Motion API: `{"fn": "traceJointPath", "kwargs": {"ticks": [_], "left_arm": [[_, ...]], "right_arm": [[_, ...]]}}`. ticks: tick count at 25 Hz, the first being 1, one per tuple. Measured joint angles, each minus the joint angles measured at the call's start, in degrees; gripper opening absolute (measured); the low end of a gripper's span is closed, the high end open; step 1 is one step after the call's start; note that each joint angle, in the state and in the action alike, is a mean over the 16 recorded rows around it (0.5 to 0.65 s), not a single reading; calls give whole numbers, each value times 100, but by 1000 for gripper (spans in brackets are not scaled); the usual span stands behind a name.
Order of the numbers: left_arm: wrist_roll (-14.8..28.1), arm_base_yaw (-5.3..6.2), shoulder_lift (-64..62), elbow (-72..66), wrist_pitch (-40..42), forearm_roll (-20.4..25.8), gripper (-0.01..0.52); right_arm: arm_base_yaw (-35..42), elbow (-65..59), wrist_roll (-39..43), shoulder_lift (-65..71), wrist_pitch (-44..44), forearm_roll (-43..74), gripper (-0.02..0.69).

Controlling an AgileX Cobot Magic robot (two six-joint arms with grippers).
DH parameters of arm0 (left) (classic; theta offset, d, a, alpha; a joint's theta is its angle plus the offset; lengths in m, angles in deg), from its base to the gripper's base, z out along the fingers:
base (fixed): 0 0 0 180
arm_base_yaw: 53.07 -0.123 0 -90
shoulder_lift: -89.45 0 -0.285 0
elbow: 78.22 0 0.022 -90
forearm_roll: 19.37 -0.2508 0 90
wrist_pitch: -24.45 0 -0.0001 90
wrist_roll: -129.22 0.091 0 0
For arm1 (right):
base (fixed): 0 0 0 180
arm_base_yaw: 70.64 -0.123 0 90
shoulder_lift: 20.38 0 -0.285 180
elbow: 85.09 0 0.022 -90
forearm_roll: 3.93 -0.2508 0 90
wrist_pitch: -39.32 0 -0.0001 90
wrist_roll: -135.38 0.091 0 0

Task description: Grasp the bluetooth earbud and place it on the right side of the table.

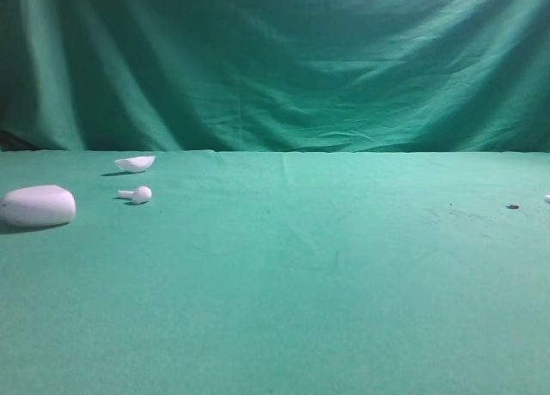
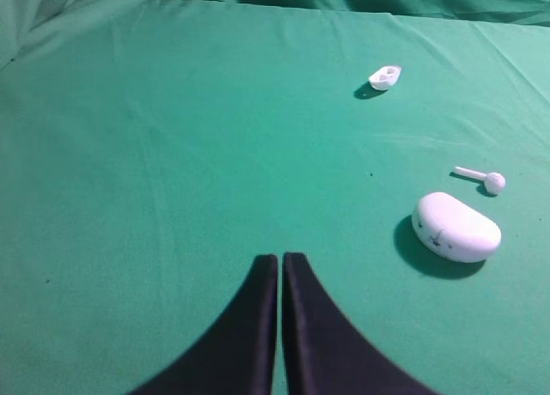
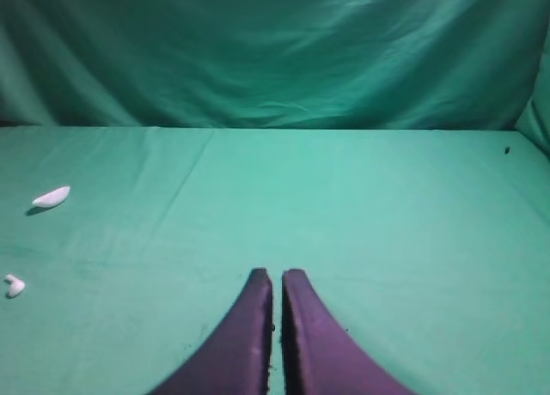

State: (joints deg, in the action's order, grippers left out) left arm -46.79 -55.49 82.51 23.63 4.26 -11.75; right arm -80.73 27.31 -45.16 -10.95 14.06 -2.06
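Left arm: we see it only in its own wrist view, held low over the table [image 2: 172,154] and looking along the green cloth.
Left gripper [image 2: 281,259]: our dark fingers are pressed together, clenched on nothing and touching nothing.
Right arm: we see it only in its own wrist view, level above the cloth, facing the draped backdrop [image 3: 275,51].
Right gripper [image 3: 276,276]: our fingers are closed together, with nothing between them.
Bluetooth earbud [image 1: 136,194]: we find it lying on its side at the far left of the table, stem pointing left, just right of the white case [image 1: 37,206].
White shell [image 1: 135,163]: just beyond the earbud, apart from it.
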Motion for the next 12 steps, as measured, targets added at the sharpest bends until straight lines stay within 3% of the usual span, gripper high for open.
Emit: {"fn": "traceJointPath", "kwargs": {"ticks": [12], "left_arm": [[0, 0, 0, 0, 0, 0, 0]], "right_arm": [[166, -1055, 244, -235, 308, 40, 0]]}}
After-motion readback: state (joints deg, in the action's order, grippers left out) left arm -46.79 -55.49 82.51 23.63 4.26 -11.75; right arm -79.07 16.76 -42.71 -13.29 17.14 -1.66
